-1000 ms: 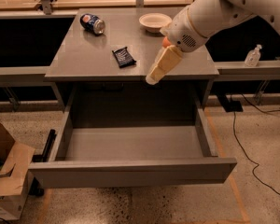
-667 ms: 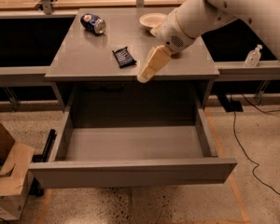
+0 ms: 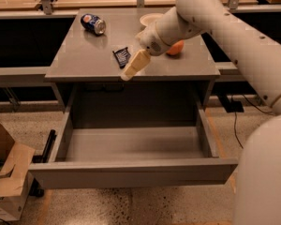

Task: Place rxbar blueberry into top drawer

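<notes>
Atop the grey table (image 3: 79, 60), toward the front edge, lying flat: snack bar (image 3: 122, 56) in a dark blue-black wrapper, with faint pale print too small to read. Just right of the bar, reaching down from the upper right on a thick white arm (image 3: 234, 36): gripper (image 3: 132, 67), cream-coloured, tilted down and to the left, tip out over the table's front edge, close beside the bar; hard to say whether touching it. Cannot tell whether its fingers are apart or together. Farther back on the left, lying on its side: blue soda can (image 3: 93, 24), silver end toward the right, markings on it not legible. At the back, just behind the arm: pale bowl (image 3: 150, 18). To the right, partly hidden by the wrist: orange (image 3: 176, 48). Below the table top, pulled well out: top drawer (image 3: 131, 173), wide, shallow, grey inside, plain flat front panel. On the speckled floor at lower left: open cardboard box (image 3: 9, 182); at right, beside the drawer: black cable (image 3: 235, 125)
</notes>
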Controlling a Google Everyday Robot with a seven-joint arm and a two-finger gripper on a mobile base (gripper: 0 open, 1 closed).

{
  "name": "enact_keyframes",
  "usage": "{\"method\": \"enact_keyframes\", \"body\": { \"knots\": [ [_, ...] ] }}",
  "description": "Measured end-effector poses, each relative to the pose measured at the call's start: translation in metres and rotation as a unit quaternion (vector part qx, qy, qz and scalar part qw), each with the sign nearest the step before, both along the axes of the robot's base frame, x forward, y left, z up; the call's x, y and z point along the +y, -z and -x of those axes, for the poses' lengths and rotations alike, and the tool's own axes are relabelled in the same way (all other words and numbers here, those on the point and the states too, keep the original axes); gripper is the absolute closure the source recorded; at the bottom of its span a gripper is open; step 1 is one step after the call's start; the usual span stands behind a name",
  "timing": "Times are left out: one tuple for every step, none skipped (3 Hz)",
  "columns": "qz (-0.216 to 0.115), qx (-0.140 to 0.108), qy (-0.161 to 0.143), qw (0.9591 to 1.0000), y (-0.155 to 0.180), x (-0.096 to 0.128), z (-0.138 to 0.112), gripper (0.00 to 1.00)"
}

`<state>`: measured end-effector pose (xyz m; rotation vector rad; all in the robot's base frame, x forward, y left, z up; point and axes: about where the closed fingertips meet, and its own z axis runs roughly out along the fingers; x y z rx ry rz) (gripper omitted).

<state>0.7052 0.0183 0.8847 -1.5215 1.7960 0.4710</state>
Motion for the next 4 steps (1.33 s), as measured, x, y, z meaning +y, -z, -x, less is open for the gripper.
{"method": "enact_keyframes", "body": {
  "knots": [
    [-0.024, 0.006, 0.021, 0.9995, 0.02, 0.009, -0.034, 0.0],
    [-0.051, -0.001, 0.064, 0.9967, 0.031, 0.004, -0.065, 0.0],
    [-0.085, 0.002, 0.101, 0.9913, 0.04, 0.006, -0.091, 0.0],
    [-0.118, 0.005, 0.094, 0.9886, 0.04, 0.035, -0.102, 0.26]
  ]
}}
